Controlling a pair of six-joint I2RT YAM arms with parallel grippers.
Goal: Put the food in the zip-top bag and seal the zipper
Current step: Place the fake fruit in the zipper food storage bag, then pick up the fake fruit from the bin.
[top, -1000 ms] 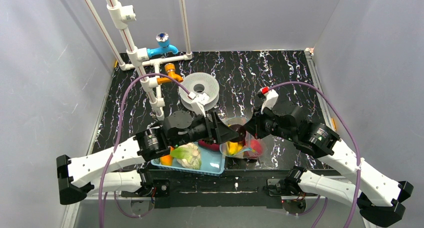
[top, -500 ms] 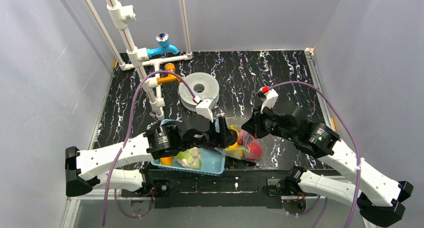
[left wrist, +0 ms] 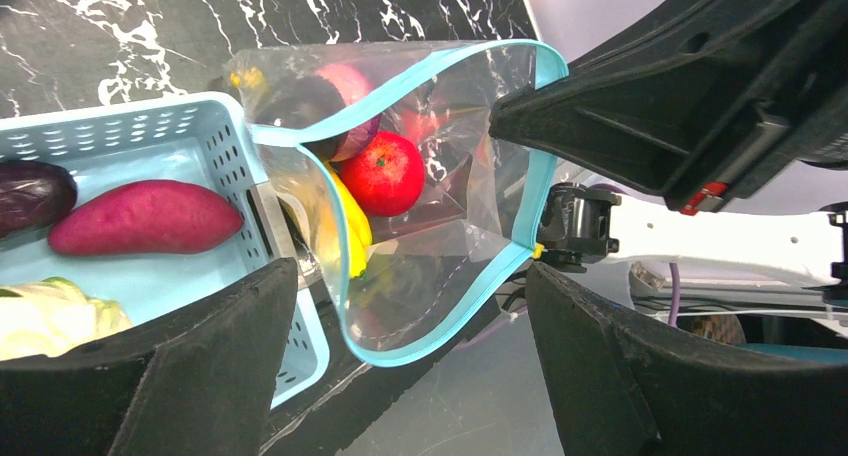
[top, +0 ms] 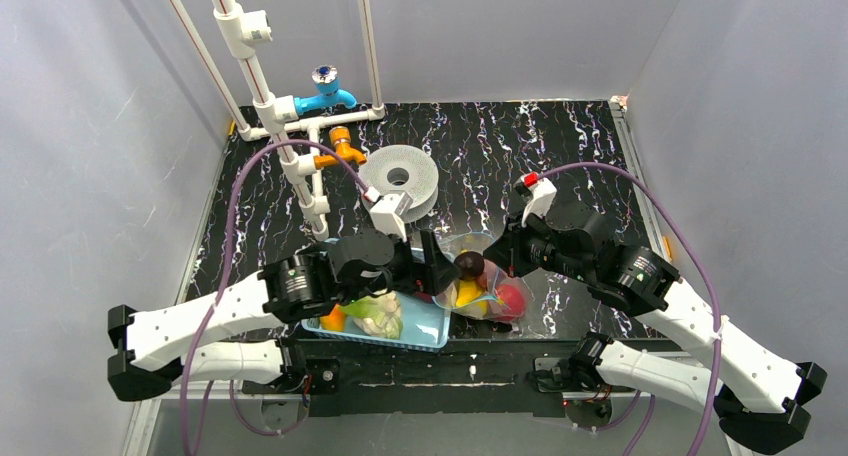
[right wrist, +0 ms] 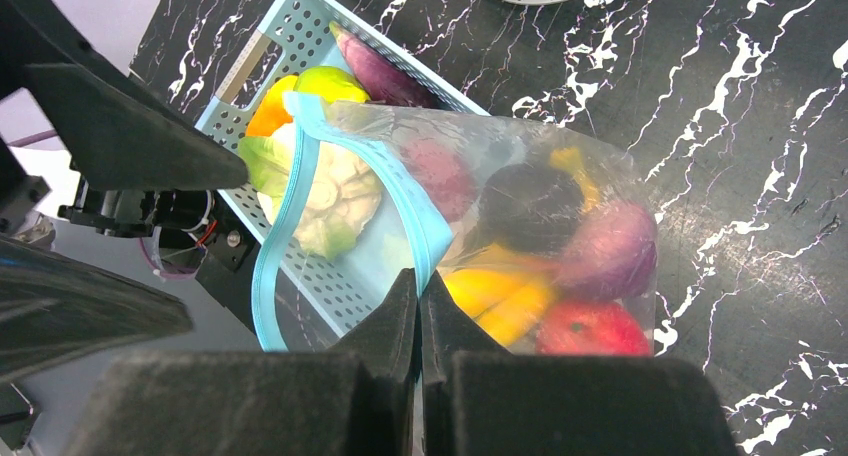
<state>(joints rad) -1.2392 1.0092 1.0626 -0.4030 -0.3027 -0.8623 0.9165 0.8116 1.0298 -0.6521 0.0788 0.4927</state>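
The zip-top bag point(right wrist: 560, 176) lies beside the basket with its mouth gaping open. Inside it are a red apple point(right wrist: 590, 328), yellow bananas point(right wrist: 495, 301), a dark maroon piece point(right wrist: 530, 206) and a purple piece point(right wrist: 612, 248). My right gripper point(right wrist: 420, 288) is shut on the teal zipper point(right wrist: 405, 211) at the far lip of the mouth. My left gripper point(left wrist: 410, 376) is open, its fingers point(left wrist: 200, 376) wide apart on either side of the near zipper lip point(left wrist: 440, 326), not touching it. In the top view the left gripper point(top: 440, 273) and right gripper point(top: 508, 259) flank the bag point(top: 485, 294).
The light-blue basket point(left wrist: 150, 126) left of the bag holds a maroon sweet potato point(left wrist: 145, 216), a purple eggplant point(left wrist: 30, 191), a cauliflower point(right wrist: 330, 191) and orange and green pieces point(right wrist: 290, 96). A white spool point(top: 400, 176) and the tap with white pipes point(top: 325, 91) stand behind.
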